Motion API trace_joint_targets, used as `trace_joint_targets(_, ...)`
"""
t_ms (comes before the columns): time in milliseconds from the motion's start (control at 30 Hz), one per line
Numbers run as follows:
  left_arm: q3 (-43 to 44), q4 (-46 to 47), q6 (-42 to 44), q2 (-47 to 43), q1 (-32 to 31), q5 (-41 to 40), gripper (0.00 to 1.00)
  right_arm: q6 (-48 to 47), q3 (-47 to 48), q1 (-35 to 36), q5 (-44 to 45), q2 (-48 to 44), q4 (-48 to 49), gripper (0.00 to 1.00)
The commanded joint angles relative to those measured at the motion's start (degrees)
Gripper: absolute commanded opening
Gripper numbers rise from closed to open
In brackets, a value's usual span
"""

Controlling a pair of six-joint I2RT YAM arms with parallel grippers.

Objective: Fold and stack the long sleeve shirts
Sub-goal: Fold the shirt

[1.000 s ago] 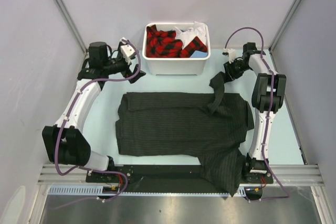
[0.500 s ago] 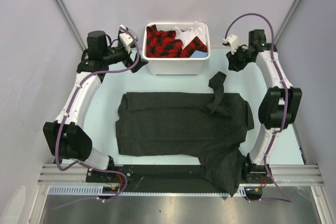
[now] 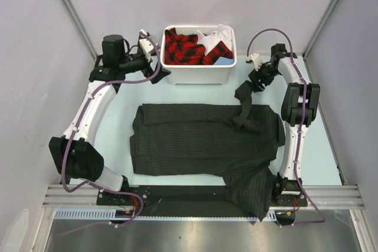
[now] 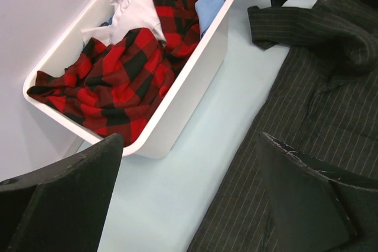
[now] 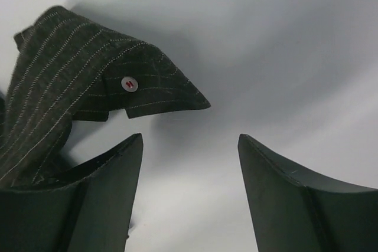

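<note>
The pinstriped shirt lies long-axis left-to-right on the bench, one cuff pointing to the far edge. Left fingers gape empty; right fingers stand parted by that cuff, holding nothing.

A white bin on the pale blue table holds red-and-black plaid cloth and white cloth

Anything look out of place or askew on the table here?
Yes. The shirt lies crooked: one part hangs over the table's near edge, and a cuff pokes out on the far side by the right gripper.
</note>
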Motion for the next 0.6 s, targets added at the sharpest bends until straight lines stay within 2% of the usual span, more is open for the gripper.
trace_joint_targets(0,1.02,-1.9,3.92,-1.47,-0.41,0.36,0.99,-4.34,4.18,1.36,0.36,1.07,-0.91,0.7)
trace_joint_targets(200,-0.83,-6.56,9.1,-0.32,-0.41,0.98,0.99,-3.2,3.04,3.63,-0.6,3.97,1.82,0.68)
trace_joint_targets(300,-1.88,-6.56,10.25,-1.2,-0.32,0.1,0.99,-4.86,2.33,4.35,-0.61,3.63,0.95,0.42)
trace_joint_targets(333,-2.06,-6.56,10.51,-1.29,-0.32,0.01,0.99,-6.61,2.24,4.78,-0.26,3.36,-0.62,0.2)
trace_joint_targets(400,-1.8,-6.39,10.43,-0.77,-0.41,1.15,0.99,-7.94,1.89,4.88,0.53,2.05,-2.65,0.03)
trace_joint_targets(500,-0.4,-6.73,9.46,0.47,-2.6,0.11,0.98,-9.26,-2.65,4.96,0.8,-5.05,-3.8,0.0)
trace_joint_targets(567,-0.57,-6.74,12.61,0.03,-6.2,-1.21,0.98,-8.39,-5.83,6.28,1.32,-13.57,-2.84,0.0)
